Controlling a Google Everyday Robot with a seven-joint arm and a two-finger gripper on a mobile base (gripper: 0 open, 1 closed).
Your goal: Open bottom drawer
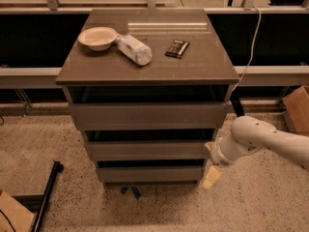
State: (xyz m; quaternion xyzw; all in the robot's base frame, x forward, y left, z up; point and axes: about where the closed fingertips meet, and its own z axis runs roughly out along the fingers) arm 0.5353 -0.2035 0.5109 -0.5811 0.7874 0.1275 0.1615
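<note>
Gripper (211,177) at rt end of bottom drawer (149,174).
Drawer is lowest of 3 in cabinet (145,115), front near floor, dark gap above it. Gripper hangs downward off white arm (256,139) coming from rt, just beside drawer's rt edge; contact unclear. Jaws are spread. On worktop (193,69): bowl (98,36) touching bottle (134,49) lying on its side, dark packet (177,48) apart.

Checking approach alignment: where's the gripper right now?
Camera view, lower right: the gripper hangs beside the right end of the bottom drawer, below the right corner of the middle drawer.
</note>
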